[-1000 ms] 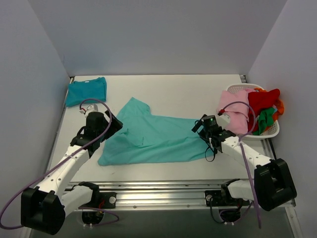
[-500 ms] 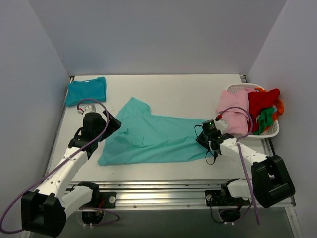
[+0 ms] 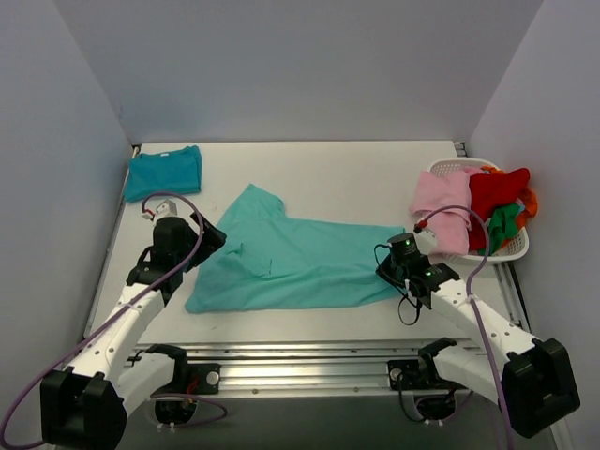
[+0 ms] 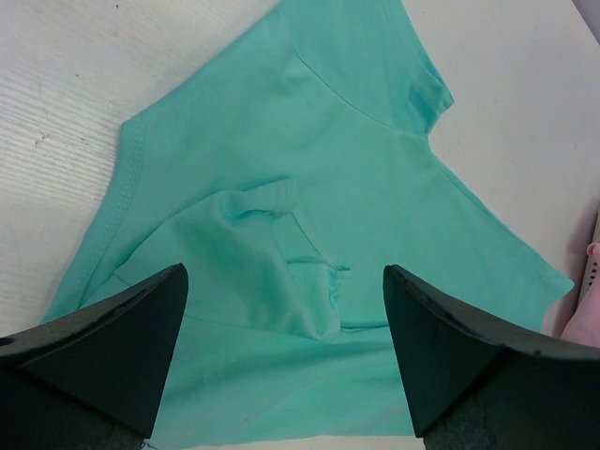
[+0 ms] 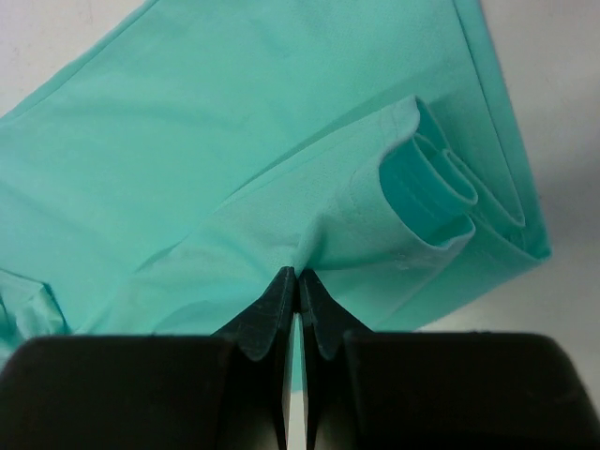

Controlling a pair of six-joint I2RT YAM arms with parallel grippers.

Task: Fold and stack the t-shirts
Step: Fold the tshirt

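Right gripper (image 5: pixel 292 275) closed on turquoise tee (image 5: pixel 234 122) (pinch hidden).

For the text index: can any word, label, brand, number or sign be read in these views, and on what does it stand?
None can be read. The turquoise t-shirt and the basket show no print, tag text or marking in any view; the folded teal t-shirt shows a small white mark, too small to read.

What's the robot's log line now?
left tool: open above turquoise shirt | right tool: shut on turquoise shirt | teal shirt: folded
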